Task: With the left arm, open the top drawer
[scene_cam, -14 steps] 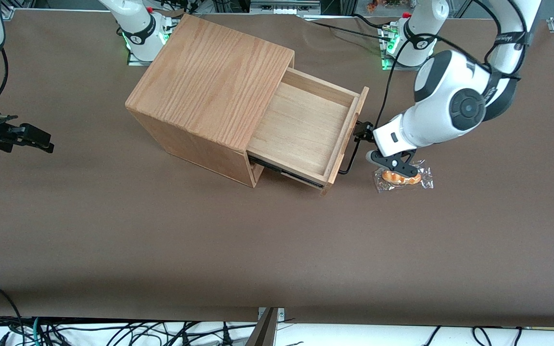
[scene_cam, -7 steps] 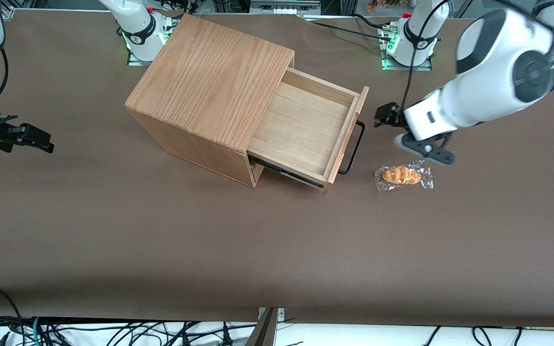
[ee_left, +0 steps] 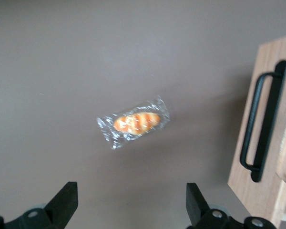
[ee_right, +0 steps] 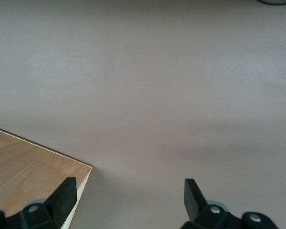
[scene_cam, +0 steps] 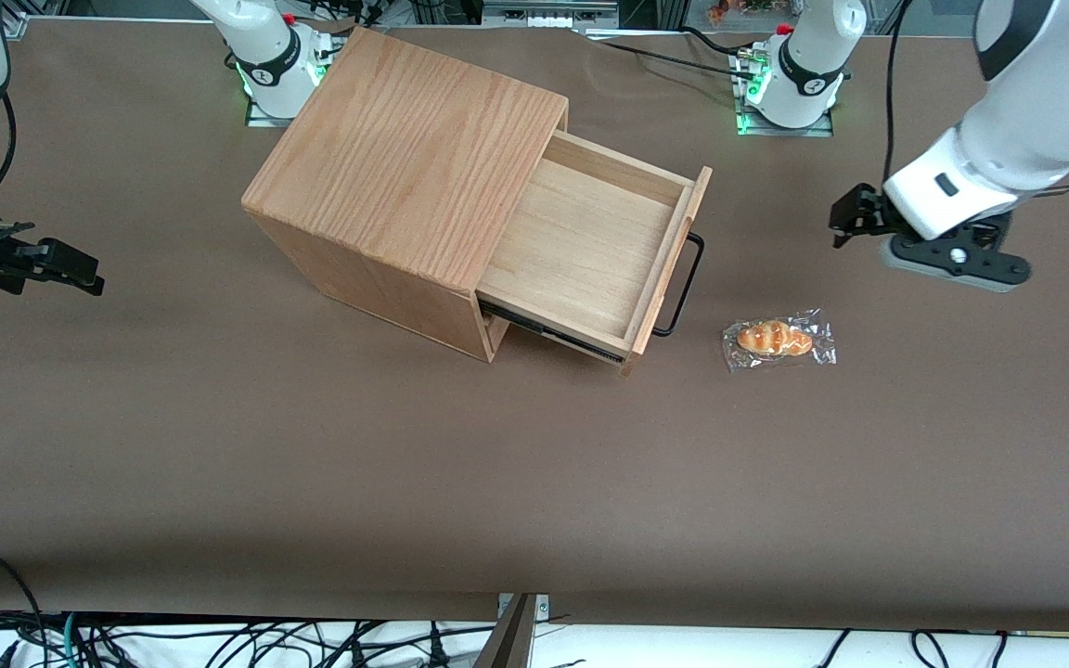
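The hand (scene_cam: pixel 855 221) is held wide open and empty above the worktop (scene_cam: pixel 312 445), well apart from the cabinet (scene_cam: pixel 405 176), toward the working arm's end. The top drawer (scene_cam: pixel 590 246) is seen pulled well out of the cabinet, its pale inside bare, its black handle (scene_cam: pixel 683 283) untouched. A wrapped bread roll (scene_cam: pixel 776 340) is found on the worktop near the handle, between cabinet and hand, nearer the front camera.

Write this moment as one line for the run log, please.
top drawer: pulled out, inside bare | handle: free | left arm end effector: open, raised off the table, apart from cabinet | wrapped bread: on table
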Action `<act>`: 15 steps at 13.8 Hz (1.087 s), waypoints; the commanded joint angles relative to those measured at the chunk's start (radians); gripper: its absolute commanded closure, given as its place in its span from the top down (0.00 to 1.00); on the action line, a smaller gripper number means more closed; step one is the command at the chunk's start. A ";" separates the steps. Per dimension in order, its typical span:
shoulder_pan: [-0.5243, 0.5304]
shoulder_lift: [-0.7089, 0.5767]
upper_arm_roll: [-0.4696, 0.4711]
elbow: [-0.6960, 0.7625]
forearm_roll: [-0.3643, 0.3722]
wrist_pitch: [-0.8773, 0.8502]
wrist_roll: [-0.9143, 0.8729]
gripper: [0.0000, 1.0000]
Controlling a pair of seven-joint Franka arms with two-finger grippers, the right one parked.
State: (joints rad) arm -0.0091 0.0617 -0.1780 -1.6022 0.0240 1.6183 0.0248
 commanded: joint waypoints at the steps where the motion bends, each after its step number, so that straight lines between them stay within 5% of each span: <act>1: -0.031 -0.005 0.063 0.039 0.002 0.006 -0.005 1.00; 3: -0.015 -0.029 0.064 0.031 -0.048 0.006 -0.066 1.00; 15: -0.011 -0.046 0.066 0.034 -0.039 -0.066 -0.091 1.00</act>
State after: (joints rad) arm -0.0177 0.0324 -0.1181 -1.5698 -0.0015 1.5878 -0.0580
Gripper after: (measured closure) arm 0.000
